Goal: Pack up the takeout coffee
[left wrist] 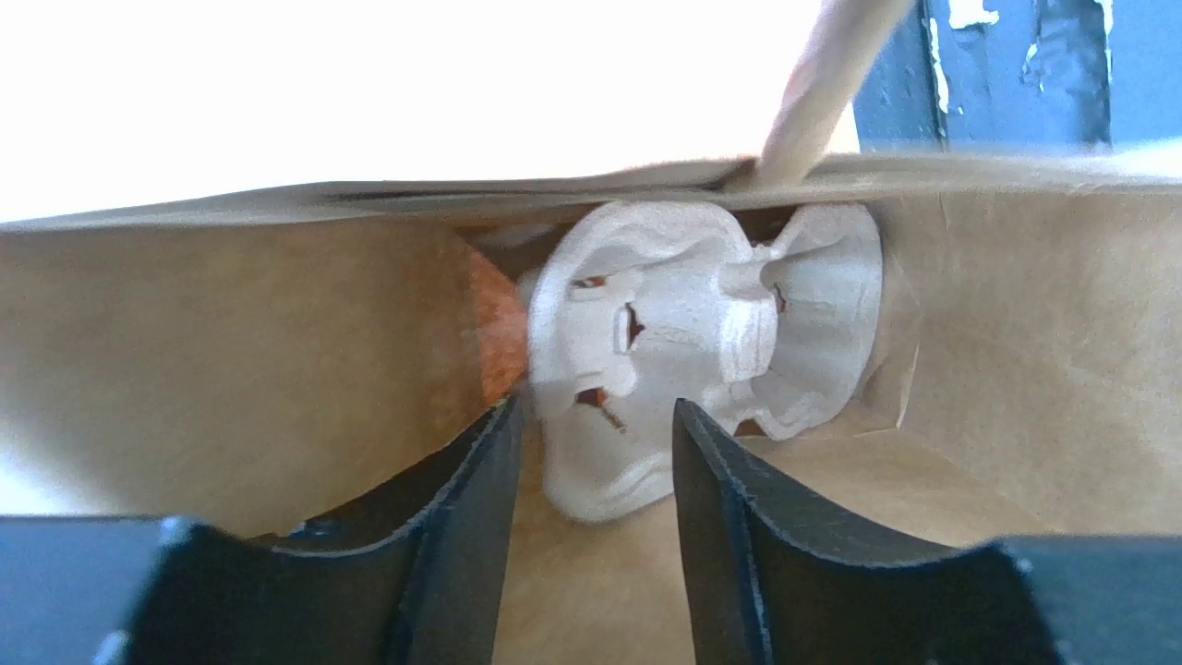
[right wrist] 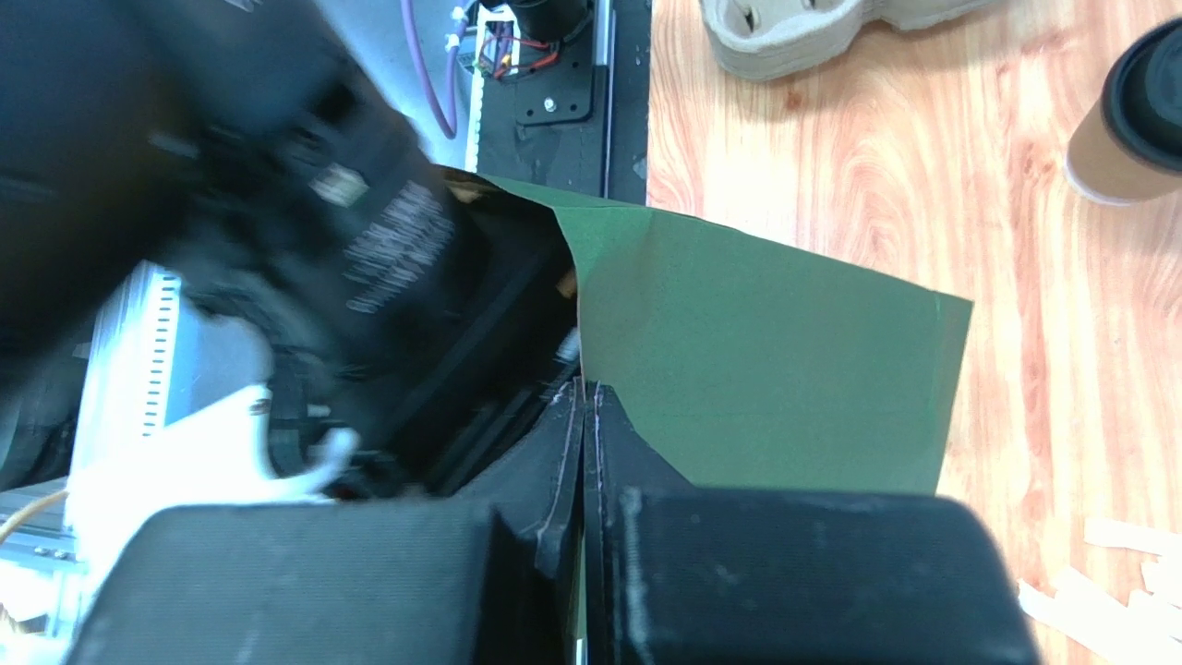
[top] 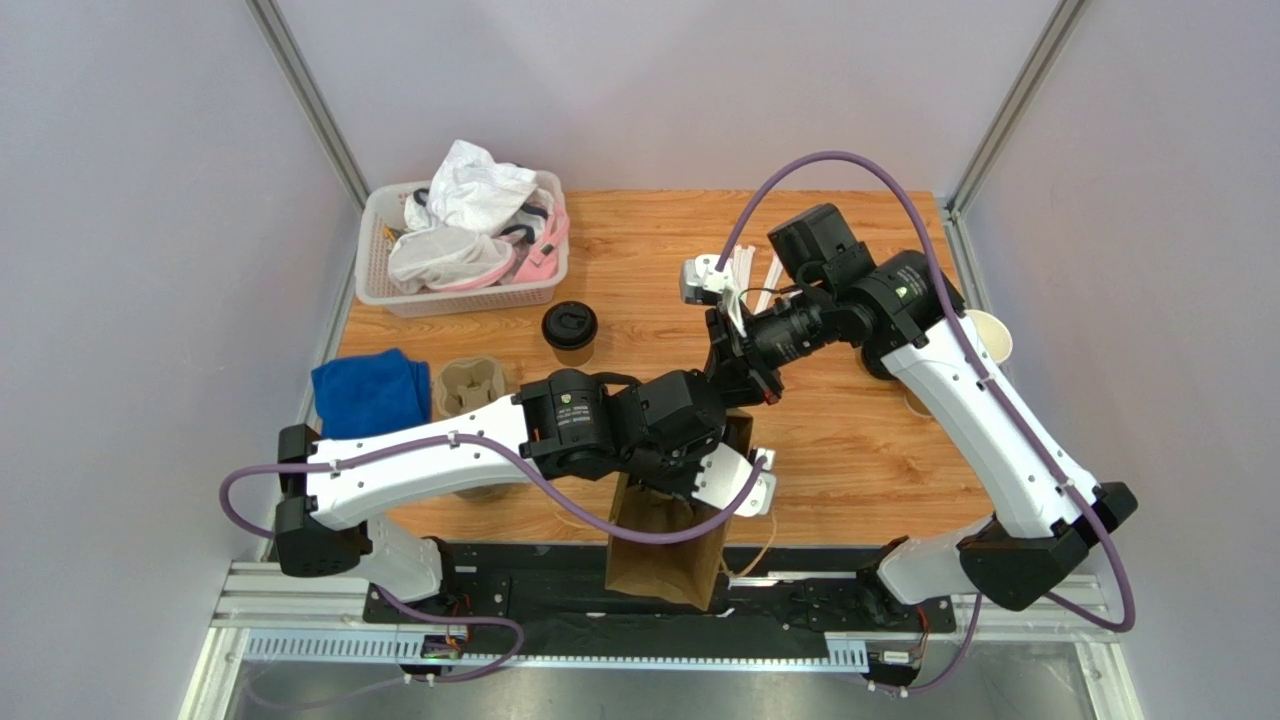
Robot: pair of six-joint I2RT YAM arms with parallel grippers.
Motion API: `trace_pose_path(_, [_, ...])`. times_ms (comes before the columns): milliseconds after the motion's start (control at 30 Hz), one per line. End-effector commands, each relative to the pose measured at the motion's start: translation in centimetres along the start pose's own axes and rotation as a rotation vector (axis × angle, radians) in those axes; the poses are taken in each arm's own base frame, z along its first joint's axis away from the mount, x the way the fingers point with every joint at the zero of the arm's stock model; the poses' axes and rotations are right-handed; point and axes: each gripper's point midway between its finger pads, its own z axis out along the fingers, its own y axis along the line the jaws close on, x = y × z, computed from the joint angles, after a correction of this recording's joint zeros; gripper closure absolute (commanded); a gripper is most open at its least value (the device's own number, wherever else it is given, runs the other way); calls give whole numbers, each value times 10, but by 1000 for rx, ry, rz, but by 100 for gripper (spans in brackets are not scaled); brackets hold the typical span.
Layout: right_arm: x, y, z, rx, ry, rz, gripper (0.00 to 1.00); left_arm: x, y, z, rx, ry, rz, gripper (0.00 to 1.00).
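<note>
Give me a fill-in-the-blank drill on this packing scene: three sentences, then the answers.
1. The takeout coffee has a ____ lid.
2. The right tool pinches a bag panel that looks ____ in its wrist view.
3. The cloth beside the spare carrier is ____.
Missing words: black; green; blue.
</note>
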Motion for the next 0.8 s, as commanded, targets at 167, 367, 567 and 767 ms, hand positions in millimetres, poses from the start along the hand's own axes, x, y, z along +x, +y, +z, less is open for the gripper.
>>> trace_pose_path(167, [33, -5, 5, -53, 108, 249, 100, -45, 43, -57, -158, -223, -37, 44])
trace_pose_path(367, [34, -14, -1, -27, 93, 229, 100, -55, 45, -76, -181, -301, -49, 43])
trace_pose_path(567, [51, -27, -7, 24, 75, 226, 100, -54, 55, -87, -231, -309, -82, 42])
trace_pose_path(767, [49, -29, -10, 48, 50, 163, 100, -41, 88, -102, -317, -301, -181, 38])
